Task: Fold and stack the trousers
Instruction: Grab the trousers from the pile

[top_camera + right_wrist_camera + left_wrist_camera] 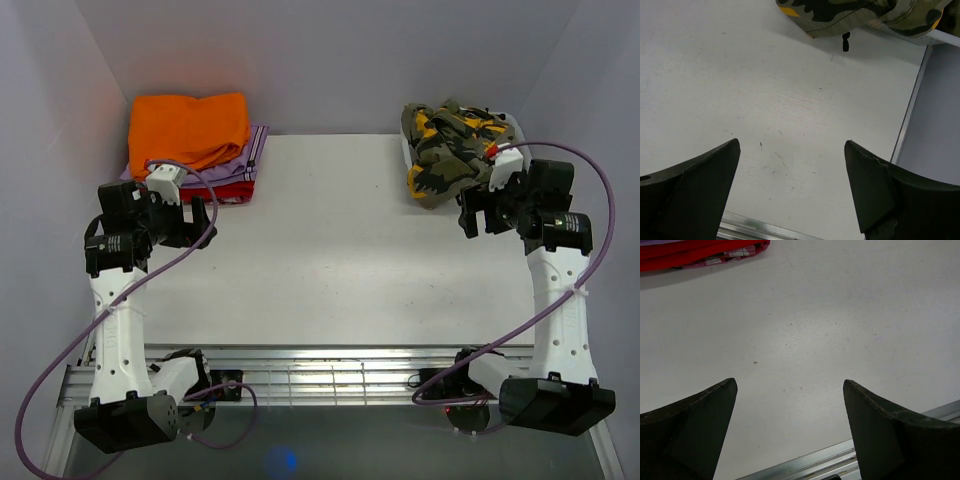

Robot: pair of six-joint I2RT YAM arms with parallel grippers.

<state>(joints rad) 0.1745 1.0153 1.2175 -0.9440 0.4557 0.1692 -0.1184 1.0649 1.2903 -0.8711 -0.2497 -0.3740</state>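
The top camera sits high above the near edge and looks down and forward over the whole table [340, 260] from well away. The left wrist camera looks down from close by, past the left gripper [789, 385], at the table's left side. It shares the red folded clothes [700, 252] with the top view. The right wrist camera, equally close, looks past the right gripper [792, 145] toward the far right corner, sharing the trousers [865, 15].

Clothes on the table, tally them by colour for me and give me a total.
orange garment: 1
lilac garment: 1
red garment: 1
camouflage trousers: 1
Total: 4, as far as the folded stack shows.
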